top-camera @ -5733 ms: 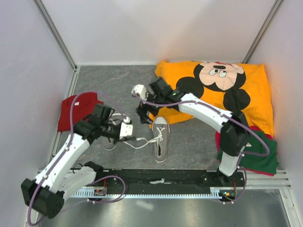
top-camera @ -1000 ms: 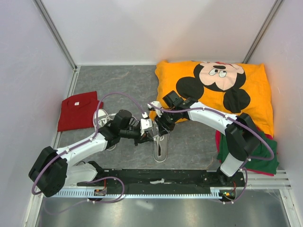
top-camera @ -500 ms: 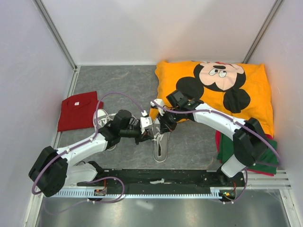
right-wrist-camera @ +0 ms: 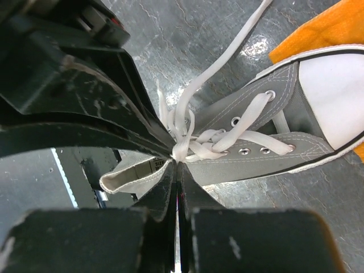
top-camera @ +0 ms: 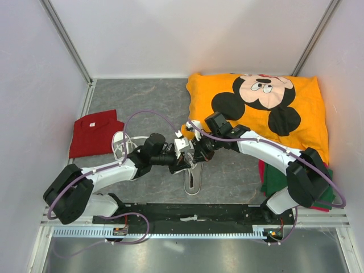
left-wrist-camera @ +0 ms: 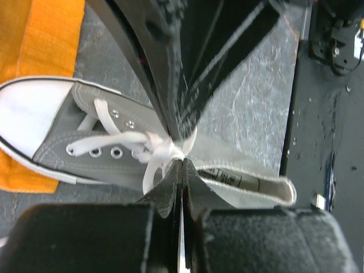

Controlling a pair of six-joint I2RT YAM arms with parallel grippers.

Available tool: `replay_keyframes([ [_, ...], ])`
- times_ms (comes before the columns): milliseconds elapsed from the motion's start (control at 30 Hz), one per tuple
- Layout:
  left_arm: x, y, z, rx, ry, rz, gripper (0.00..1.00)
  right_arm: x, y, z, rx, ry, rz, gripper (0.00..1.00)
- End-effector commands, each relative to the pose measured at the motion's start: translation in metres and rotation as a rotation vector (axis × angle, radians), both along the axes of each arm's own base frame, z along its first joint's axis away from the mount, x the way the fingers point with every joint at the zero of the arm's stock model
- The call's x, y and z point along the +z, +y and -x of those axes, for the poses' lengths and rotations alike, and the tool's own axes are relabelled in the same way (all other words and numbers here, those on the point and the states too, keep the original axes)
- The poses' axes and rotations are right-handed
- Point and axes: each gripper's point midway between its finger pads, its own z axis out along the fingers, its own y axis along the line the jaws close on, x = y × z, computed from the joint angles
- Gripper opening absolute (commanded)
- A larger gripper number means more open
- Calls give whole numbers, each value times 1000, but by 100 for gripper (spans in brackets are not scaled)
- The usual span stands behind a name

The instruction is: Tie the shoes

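Grey mottled tabletop (top-camera: pixel 142 98), white walls (top-camera: pixel 187 37)

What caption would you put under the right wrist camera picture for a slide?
Right gripper pinches a white lace over the grey sneaker, tip to tip with the left gripper.

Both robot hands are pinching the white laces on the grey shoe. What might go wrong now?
1. The left gripper and right gripper are shut on the laces tip to tip, so they might bump or lose them.
2. Nothing holds the shoe down, so pulling could drag it.
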Motion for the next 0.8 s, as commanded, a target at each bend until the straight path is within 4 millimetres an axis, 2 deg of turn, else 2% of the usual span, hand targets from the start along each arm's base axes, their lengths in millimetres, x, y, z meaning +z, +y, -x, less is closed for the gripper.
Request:
replay_keyframes([
  [0,26,-20,-21,91,-12,114,1,16,8,-3,-7,-19,-72,0],
  [200,30,-28,-36,159,-28,180,2,14,6,-1,-10,1,-76,0],
  [267,26,-27,-34,159,-33,194,2,13,5,-4,-18,1,-76,0],
  [400,33,-29,-26,124,-118,266,2,11,5,-7,-56,53,-83,0],
  [433,39,-30,-20,105,-157,289,2,11,5,-9,-63,61,-86,0],
  [533,34,-29,-8,62,-237,281,3,11,5,-9,-66,87,-95,0],
  [667,34,-27,-5,7,-423,282,3,10,6,-7,-58,106,-103,0],
  [767,30,-26,-5,-9,-492,273,3,9,7,-4,-52,128,-108,0],
])
